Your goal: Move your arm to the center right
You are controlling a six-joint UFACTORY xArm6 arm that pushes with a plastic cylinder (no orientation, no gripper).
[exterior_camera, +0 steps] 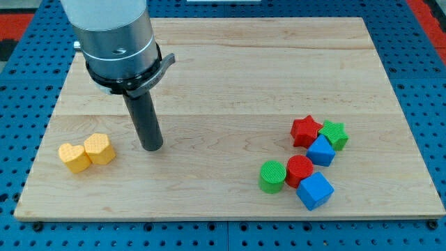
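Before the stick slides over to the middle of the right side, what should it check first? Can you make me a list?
1. My tip shows and sits on the wooden board: ok.
2. Tip is apart from the yellow heart and yellow hexagon blocks at the view's left: ok.
3. Straight path toward the view's right across the middle of the board has the red star, green star and blue triangle in it: not ok.
4. Red star and green star sit close to the centre right spot, so stopping room is tight: not ok.
5. Green cylinder, red cylinder and the blue cube lie below that path: ok.
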